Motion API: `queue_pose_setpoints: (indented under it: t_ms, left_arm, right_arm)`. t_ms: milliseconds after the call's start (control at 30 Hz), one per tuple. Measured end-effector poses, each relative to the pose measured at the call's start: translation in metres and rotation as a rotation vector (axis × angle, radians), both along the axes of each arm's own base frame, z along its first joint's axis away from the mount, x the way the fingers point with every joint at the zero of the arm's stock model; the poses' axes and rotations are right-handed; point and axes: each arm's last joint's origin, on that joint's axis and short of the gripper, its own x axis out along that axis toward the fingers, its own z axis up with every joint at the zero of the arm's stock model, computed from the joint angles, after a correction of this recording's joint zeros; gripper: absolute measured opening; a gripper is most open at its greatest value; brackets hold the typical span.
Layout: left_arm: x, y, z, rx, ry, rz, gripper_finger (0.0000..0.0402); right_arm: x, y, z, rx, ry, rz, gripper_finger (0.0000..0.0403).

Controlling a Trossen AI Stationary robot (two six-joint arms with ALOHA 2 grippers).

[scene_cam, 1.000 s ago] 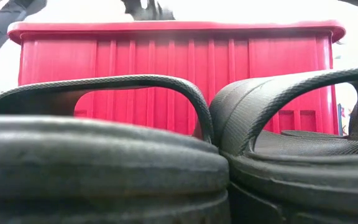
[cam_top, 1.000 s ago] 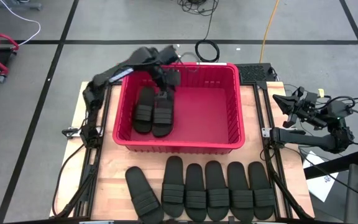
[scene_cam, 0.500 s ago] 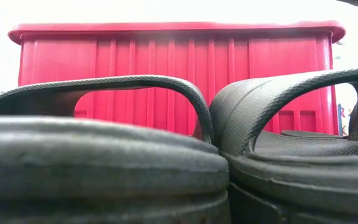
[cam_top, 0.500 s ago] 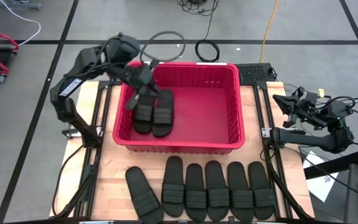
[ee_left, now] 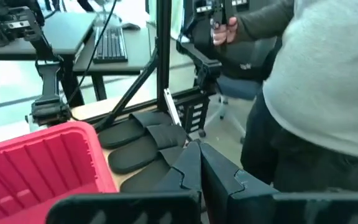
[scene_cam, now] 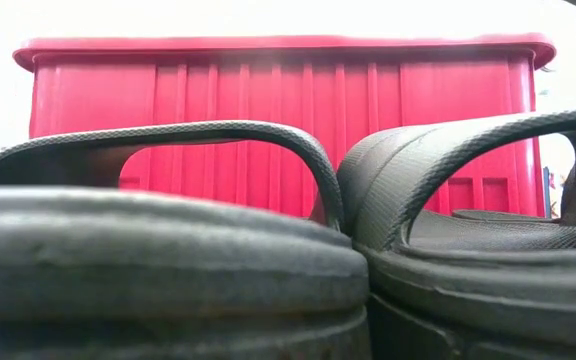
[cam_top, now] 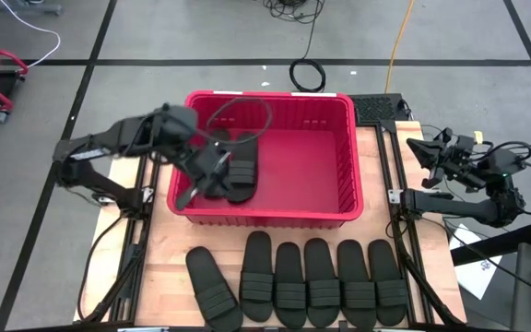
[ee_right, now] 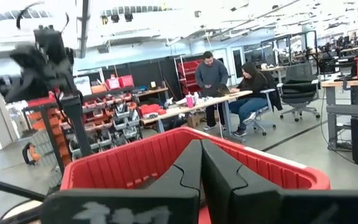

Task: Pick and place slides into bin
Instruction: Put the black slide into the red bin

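Slides (cam_top: 307, 281): you have six of them in a row on the near part of the worktop (cam_top: 159, 254), in front of the bin (cam_top: 348, 166). Five stand side by side and parallel, and the leftmost one (cam_top: 212, 288) lies tilted and a little apart from them. In the low view two of these slides fill the foreground, strap arches touching, with the bin's red wall rising behind them.

Two more slides (cam_top: 233, 171) lie side by side inside the bin, in its left half, which makes eight in all. There is one bin, standing in the middle of the worktop.

Your left arm reaches in from the left edge of the worktop, stretched roughly level across the bin's left rim, and its left end effector (cam_top: 194, 186) hangs over the bin's left inner side, above the two slides there. Its fingers (ee_left: 191, 171) are pressed together and hold nothing.

Your right arm is folded at the right edge of the worktop, well apart from the slides. Its right end effector (cam_top: 416, 146) points toward the bin, fingers (ee_right: 194, 165) closed tight and empty.
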Motion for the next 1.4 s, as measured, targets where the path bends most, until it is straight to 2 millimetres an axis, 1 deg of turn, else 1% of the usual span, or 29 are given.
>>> queue_pose_setpoints:
  t_ms: [100, 333, 467, 533, 667, 833, 900, 1000, 1100, 1233, 1300, 1400]
  left_arm:
    - [-0.021, -0.005, -0.025, -0.057, -0.028, 0.07, 0.0]
    - [-0.09, -0.024, -0.076, -0.232, -0.111, 0.207, 0.0]
    - [-0.118, -0.033, -0.1, -0.289, -0.155, 0.253, 0.0]
    - [-0.125, -0.035, -0.109, -0.306, -0.146, 0.282, 0.0]
    - [-0.127, -0.038, -0.115, -0.335, -0.138, 0.358, 0.0]
    - [-0.129, -0.048, -0.118, -0.21, -0.185, 0.406, 0.0]
    - [-0.126, -0.053, -0.12, -0.201, -0.179, 0.439, 0.0]
    - [-0.117, -0.064, -0.128, -0.23, -0.102, 0.417, 0.0]
    - [-0.107, -0.079, -0.139, -0.291, 0.028, 0.352, 0.0]
    - [-0.096, -0.092, -0.15, -0.331, 0.13, 0.351, 0.0]
    - [-0.092, -0.096, -0.155, -0.334, 0.15, 0.373, 0.0]
    - [-0.088, -0.098, -0.157, -0.342, 0.13, 0.456, 0.0001]
  right_arm:
    - [0.0, 0.0, 0.0, 0.0, 0.0, 0.0, 0.0]
    - [0.0, 0.0, 0.0, 0.047, -0.019, 0.007, 0.0]
    - [0.0, 0.0, 0.0, 0.063, -0.028, 0.009, 0.0]
    - [0.0, 0.0, -0.001, 0.063, -0.027, 0.005, 0.0]
    - [0.0, 0.0, -0.001, 0.064, -0.028, 0.004, 0.0]
    - [0.0, 0.0, -0.001, 0.063, -0.026, 0.008, 0.0]
    - [0.0, 0.0, -0.001, 0.063, -0.025, 0.009, 0.0]
    - [0.0, 0.0, -0.001, 0.064, -0.022, 0.009, 0.0]
    - [0.0, 0.0, -0.001, 0.064, -0.018, 0.009, 0.0]
    - [0.0, 0.0, -0.002, 0.058, -0.005, 0.017, 0.0]
    - [0.001, 0.0, -0.003, 0.047, 0.013, 0.029, 0.0]
    - [0.001, 0.001, -0.005, 0.044, 0.031, 0.031, 0.0]
